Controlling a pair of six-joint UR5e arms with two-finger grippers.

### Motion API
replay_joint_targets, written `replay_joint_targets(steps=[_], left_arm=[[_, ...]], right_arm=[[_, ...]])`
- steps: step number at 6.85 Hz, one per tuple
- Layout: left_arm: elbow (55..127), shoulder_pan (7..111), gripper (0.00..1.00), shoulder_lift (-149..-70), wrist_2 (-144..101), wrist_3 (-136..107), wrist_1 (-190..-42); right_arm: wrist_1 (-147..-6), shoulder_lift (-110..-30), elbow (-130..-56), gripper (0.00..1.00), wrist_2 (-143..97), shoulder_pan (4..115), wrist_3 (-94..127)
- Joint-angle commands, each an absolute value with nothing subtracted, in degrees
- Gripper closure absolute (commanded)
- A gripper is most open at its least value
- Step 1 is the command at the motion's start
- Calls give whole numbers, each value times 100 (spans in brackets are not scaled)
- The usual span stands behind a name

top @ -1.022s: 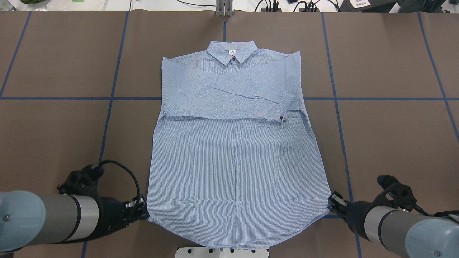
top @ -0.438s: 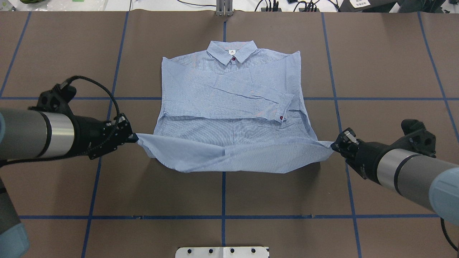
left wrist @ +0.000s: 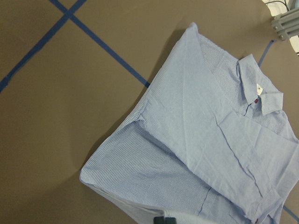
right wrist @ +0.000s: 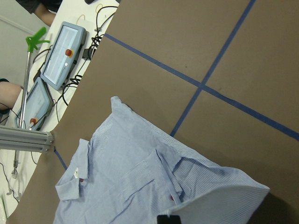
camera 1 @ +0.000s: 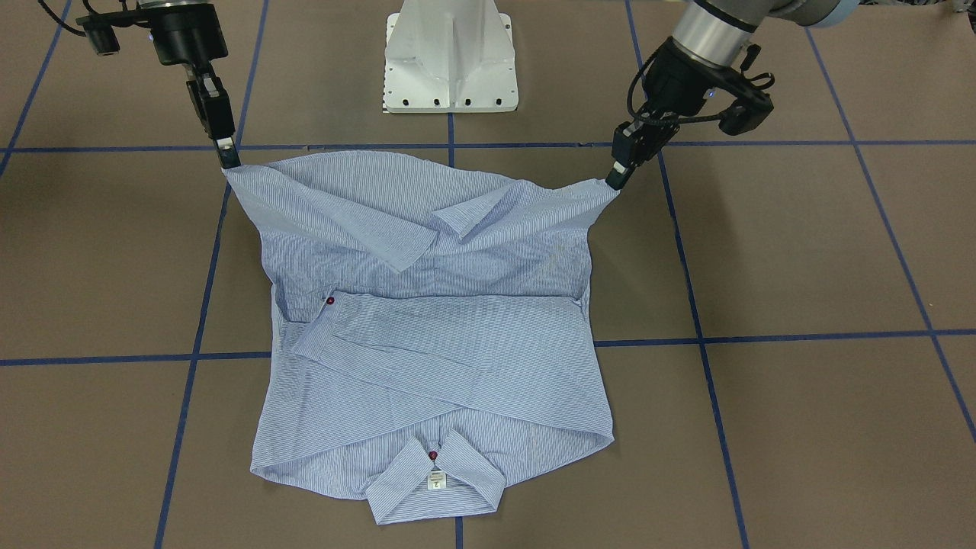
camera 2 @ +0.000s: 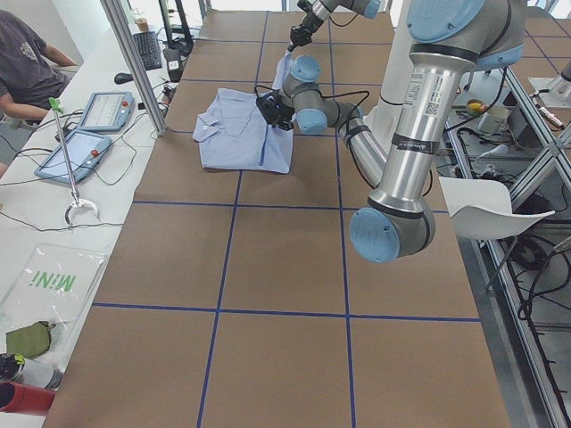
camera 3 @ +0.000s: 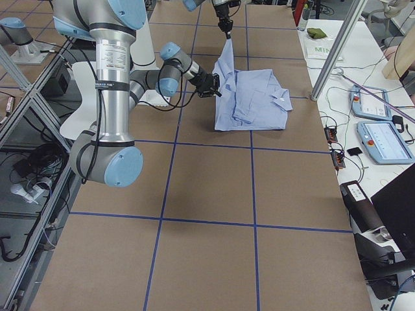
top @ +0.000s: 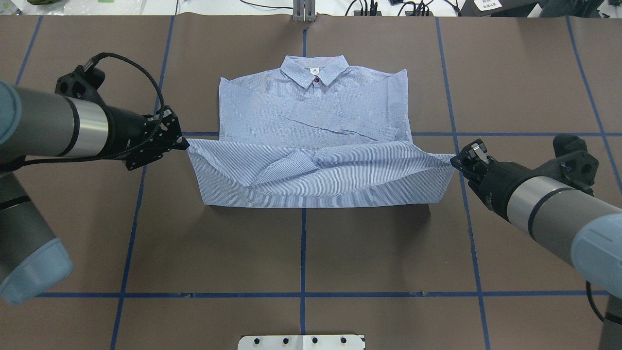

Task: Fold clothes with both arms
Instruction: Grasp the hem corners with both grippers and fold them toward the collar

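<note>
The light blue striped shirt (top: 316, 112) lies face up on the brown table, collar (top: 315, 68) at the far side and sleeves folded across the chest. My left gripper (top: 183, 143) is shut on the shirt's left hem corner. My right gripper (top: 454, 158) is shut on the right hem corner. Both hold the hem (top: 316, 160) raised and stretched between them over the shirt's middle, and the lower half hangs doubled beneath. In the front-facing view the left gripper (camera 1: 614, 181) is on the right and the right gripper (camera 1: 229, 162) on the left, with the shirt (camera 1: 442, 358) below them.
The white pedestal base (camera 1: 450, 61) stands at the robot's edge of the table. Blue tape lines (top: 302, 253) cross the brown surface. A grey post (top: 303, 12) stands at the far edge. Tablets (camera 3: 382, 139) and cables lie on the side table beyond it.
Both grippers have taken hold of the hem corners near the robot's edge, lifted them and carried them toward the collar. The shirt's lower half now folds over itself.
</note>
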State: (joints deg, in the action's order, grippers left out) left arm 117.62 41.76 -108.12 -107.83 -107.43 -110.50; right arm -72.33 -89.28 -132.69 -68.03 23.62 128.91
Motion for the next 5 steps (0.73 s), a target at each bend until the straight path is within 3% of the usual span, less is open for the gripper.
replay_joint_targets(steps=[1, 5], left_arm=[[10517, 4586, 100, -11598, -10802, -10217, -11136], [8347, 5045, 100, -12503, -10784, -9643, -12197]], right_arm=[[-7233, -7801, -12170, 100, -6785, 2871, 12273], [-7163, -6559, -10130, 100, -7733, 4007, 11357]])
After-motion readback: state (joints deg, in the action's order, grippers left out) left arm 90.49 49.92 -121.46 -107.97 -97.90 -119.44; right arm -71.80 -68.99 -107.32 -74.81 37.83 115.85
